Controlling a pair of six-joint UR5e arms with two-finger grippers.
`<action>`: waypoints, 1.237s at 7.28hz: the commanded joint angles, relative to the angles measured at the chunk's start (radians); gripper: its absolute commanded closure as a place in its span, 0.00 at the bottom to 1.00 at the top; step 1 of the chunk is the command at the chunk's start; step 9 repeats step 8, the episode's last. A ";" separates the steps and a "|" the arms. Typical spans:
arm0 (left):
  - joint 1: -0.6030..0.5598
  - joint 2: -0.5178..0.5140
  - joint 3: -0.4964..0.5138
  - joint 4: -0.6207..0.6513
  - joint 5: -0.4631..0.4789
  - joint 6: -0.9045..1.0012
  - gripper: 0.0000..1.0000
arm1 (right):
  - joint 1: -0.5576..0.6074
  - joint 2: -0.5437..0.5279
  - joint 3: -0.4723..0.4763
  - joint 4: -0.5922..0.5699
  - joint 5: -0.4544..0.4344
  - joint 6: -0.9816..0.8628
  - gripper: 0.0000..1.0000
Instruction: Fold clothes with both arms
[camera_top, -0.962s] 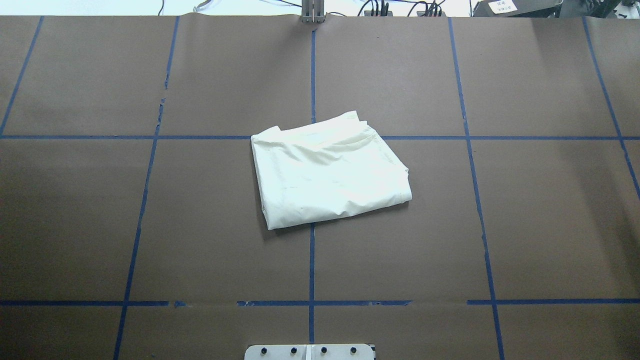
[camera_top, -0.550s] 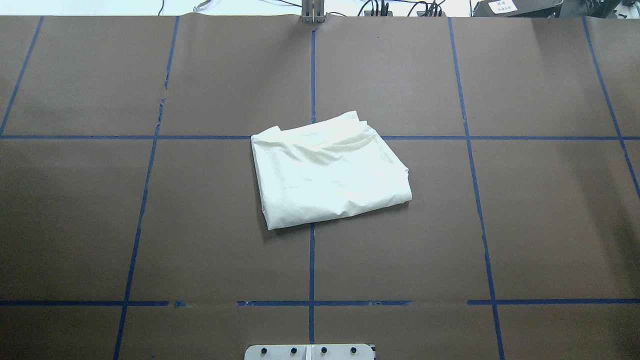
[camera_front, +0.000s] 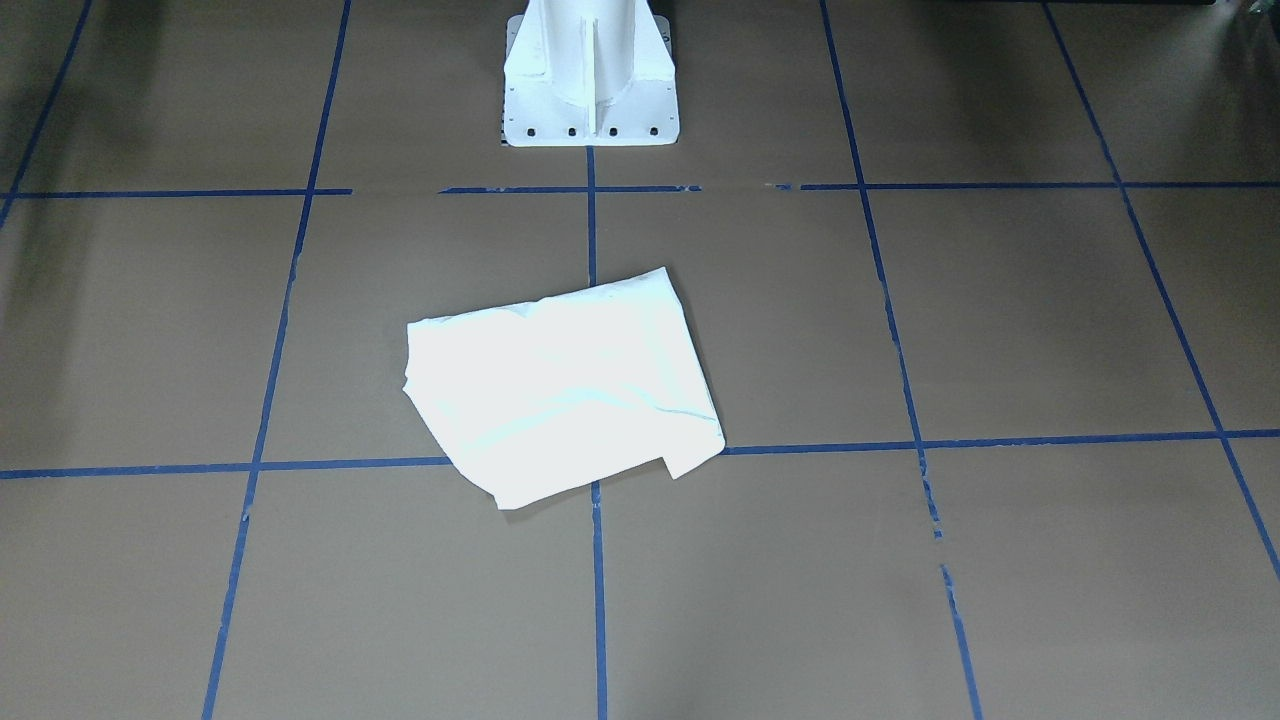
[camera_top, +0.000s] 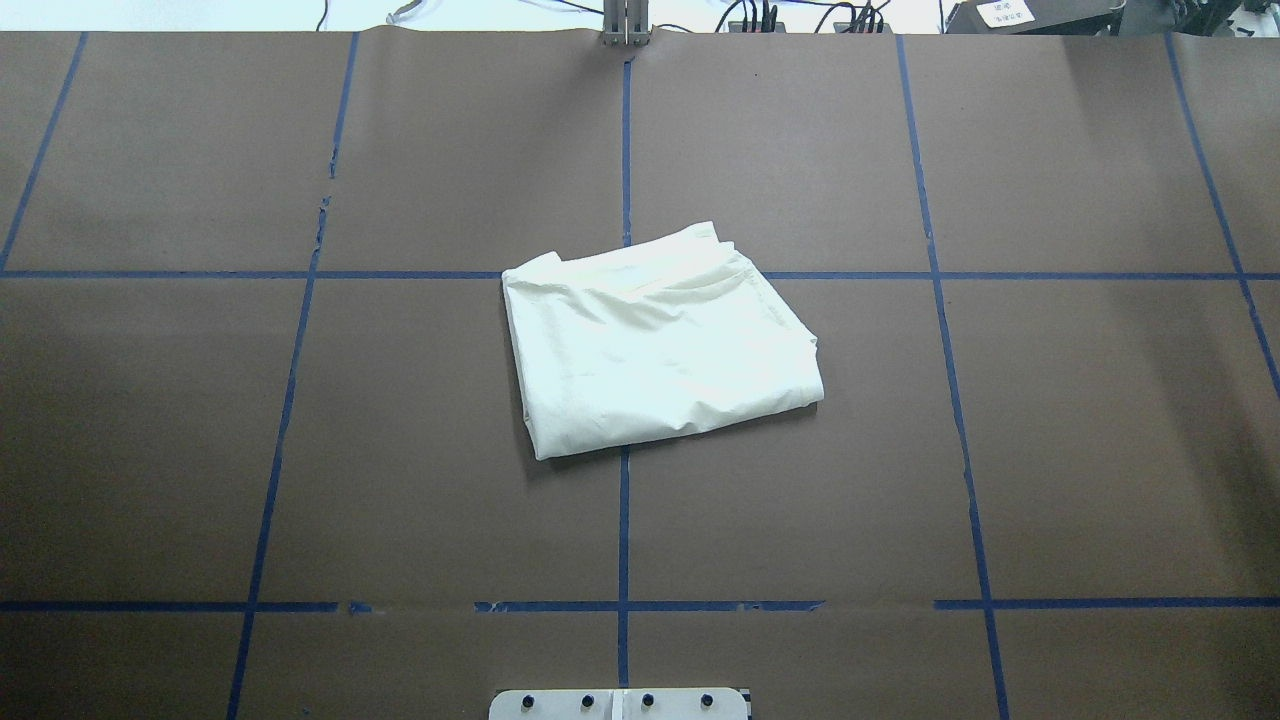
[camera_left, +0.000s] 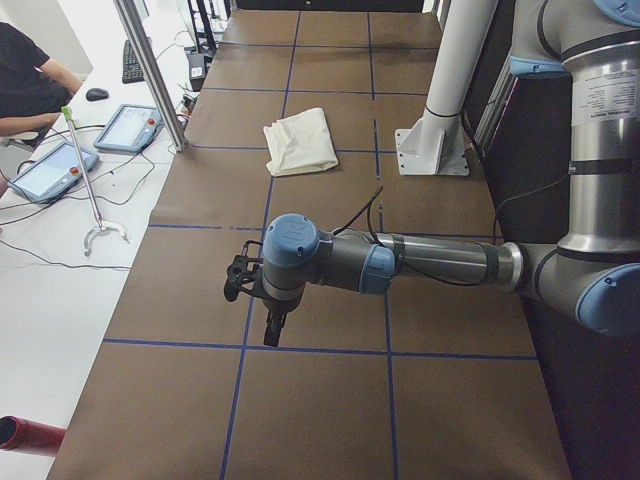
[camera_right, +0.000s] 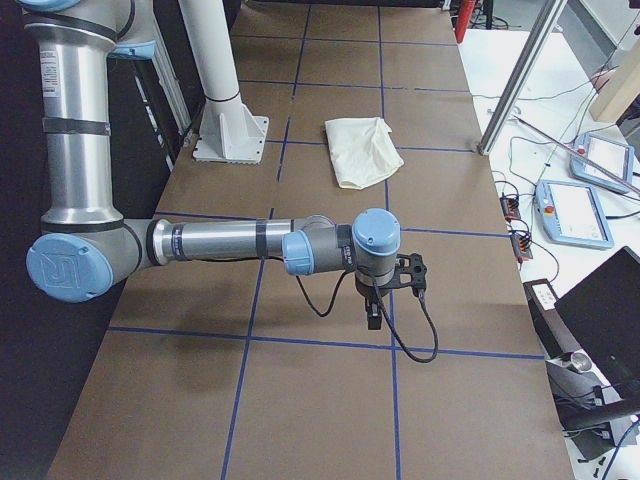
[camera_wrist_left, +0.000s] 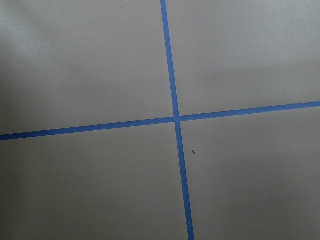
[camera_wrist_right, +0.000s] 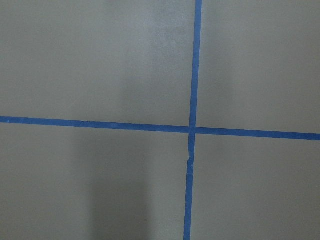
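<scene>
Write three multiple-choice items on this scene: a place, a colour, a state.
1. Where does the shirt lie on the table?
A. Over a crossing of tape lines, mid-table
B. At a far corner
C. Hanging off the edge

2. What colour are the tape lines?
A. Red
B. Blue
C. Yellow

3. What state is the shirt in?
A. Spread flat, sleeves out
B. Folded compactly, untouched
C. Lifted off the table

Answers:
1 A: the centre lines cross under it in the overhead view.
2 B: they are blue in every view.
3 B: it is a layered rectangle, with the left arm and right arm both well away.
</scene>
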 joint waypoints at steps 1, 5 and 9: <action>0.012 -0.025 0.005 0.041 0.053 0.001 0.00 | -0.002 -0.003 -0.011 -0.001 -0.002 0.000 0.00; 0.012 -0.020 0.000 0.044 0.041 0.001 0.00 | -0.029 -0.002 -0.008 0.000 0.000 0.000 0.00; 0.012 -0.020 -0.003 0.045 0.041 0.001 0.00 | -0.044 -0.002 -0.011 0.000 -0.003 0.000 0.00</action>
